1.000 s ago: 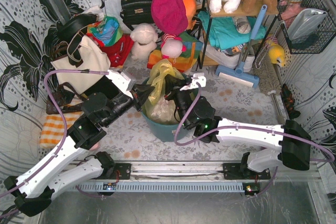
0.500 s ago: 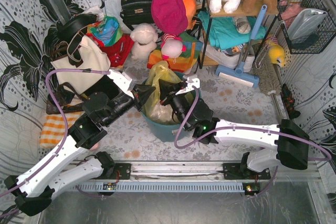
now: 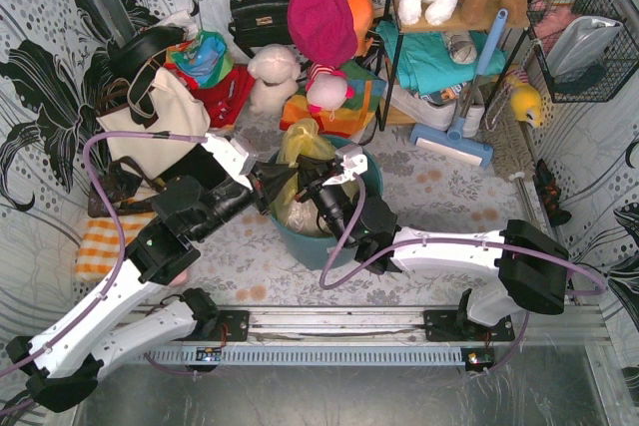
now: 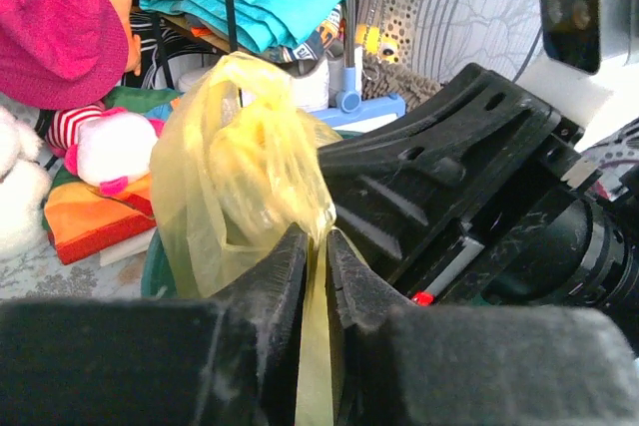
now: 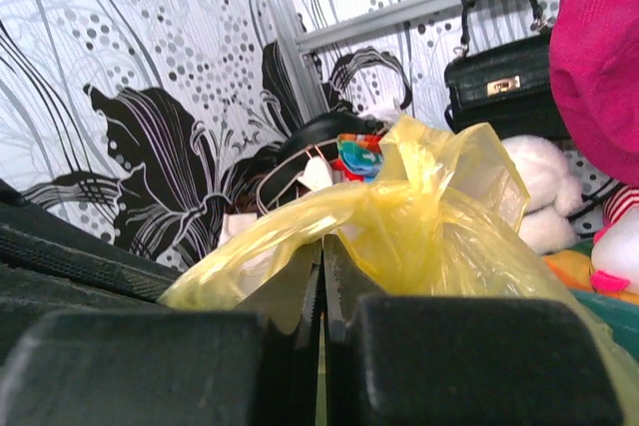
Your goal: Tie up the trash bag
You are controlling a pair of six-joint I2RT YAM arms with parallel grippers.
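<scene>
From overhead I see the trash bag (image 3: 300, 144) sitting in a teal bin (image 3: 321, 246) about mid-table, its yellow top bunched upward. The left gripper (image 3: 275, 185) and right gripper (image 3: 312, 187) meet at its neck from either side. Their black bodies overlap there, so the jaws cannot be read from this height, but the bag's pale lower part shows inside the open bin. On my left wrist feed, the jaws stand a narrow slit apart and a strip of yellow film runs down through it. Whether they clamp it or merely flank it I cannot tell. The other arm's black housing fills the right half of the view. On my right wrist feed, the jaws are pressed together, pinching a fold of the film that drapes over their tips.
</scene>
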